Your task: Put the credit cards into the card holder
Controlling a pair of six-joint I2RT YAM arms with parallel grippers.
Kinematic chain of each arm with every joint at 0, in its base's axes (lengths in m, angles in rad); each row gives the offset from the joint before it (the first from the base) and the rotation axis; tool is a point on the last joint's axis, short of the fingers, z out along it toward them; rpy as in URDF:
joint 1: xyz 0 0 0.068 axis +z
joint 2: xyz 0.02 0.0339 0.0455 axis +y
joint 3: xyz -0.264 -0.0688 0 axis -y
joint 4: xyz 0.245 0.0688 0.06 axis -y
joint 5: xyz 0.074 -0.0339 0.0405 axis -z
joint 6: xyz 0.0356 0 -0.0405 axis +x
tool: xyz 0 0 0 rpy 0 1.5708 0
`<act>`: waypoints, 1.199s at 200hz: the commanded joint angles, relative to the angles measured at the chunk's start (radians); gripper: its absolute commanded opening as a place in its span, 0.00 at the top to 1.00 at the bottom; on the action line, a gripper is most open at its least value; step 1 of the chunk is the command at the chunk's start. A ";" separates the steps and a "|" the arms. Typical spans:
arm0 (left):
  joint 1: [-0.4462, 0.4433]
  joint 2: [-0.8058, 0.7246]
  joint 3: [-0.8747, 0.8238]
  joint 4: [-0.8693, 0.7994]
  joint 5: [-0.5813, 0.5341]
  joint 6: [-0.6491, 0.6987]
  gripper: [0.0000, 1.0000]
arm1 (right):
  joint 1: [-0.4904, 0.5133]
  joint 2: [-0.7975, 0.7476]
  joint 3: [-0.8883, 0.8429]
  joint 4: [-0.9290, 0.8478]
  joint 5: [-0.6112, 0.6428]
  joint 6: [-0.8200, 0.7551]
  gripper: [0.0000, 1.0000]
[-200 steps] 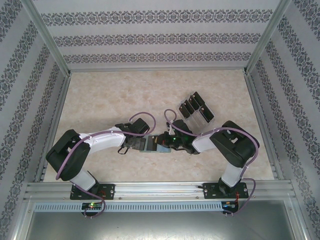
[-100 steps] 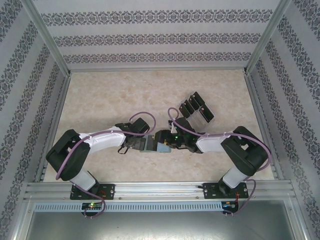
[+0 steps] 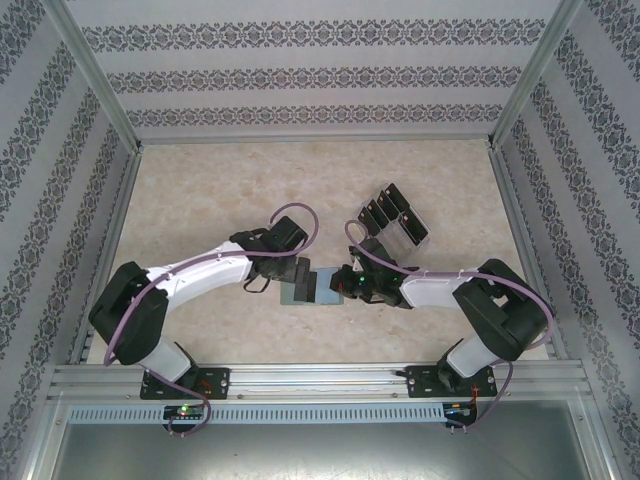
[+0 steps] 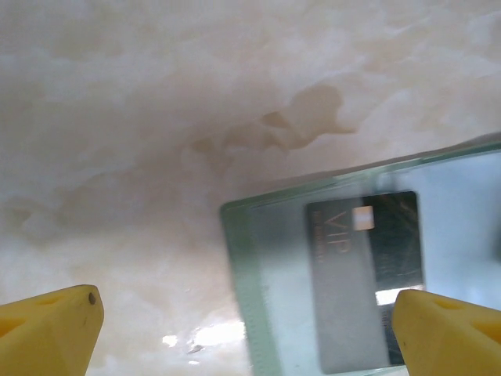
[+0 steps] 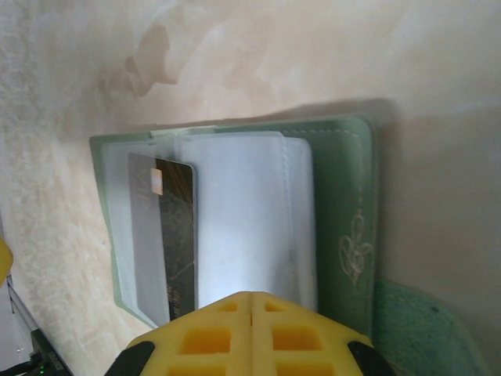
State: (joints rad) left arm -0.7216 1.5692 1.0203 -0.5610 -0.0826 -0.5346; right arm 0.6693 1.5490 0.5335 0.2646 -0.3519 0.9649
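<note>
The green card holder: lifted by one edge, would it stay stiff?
Probably floppy: the card holder lies open, thin cover around clear sleeves. Likely light, sliding easily on the smooth table. The sleeved card may stiffen that side.

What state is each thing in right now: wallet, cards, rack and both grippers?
card holder: open, lying flat, inside facing up.
sleeved card: tucked into one of the holder's clear sleeves.
left gripper: open, holding nothing, over the holder's edge.
right gripper: shut, over the holder's clear sleeves.
remaining cards: standing on edge in the rack.
clear rack: sitting on the table, holding cards.
</note>
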 commanded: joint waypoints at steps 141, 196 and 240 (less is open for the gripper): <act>-0.093 0.220 0.074 0.052 0.020 0.005 0.04 | -0.005 0.026 -0.031 0.005 0.042 0.002 1.00; -0.091 0.189 0.051 -0.017 -0.082 -0.001 0.04 | -0.005 0.023 -0.025 -0.013 0.053 0.004 1.00; -0.078 0.167 0.014 -0.018 -0.099 -0.005 0.04 | -0.006 0.031 -0.026 -0.021 0.060 0.003 1.00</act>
State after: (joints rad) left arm -0.8051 1.7664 1.0618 -0.5198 -0.1276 -0.5350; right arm 0.6693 1.5604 0.5205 0.2802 -0.3363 0.9657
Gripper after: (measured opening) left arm 0.962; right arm 0.054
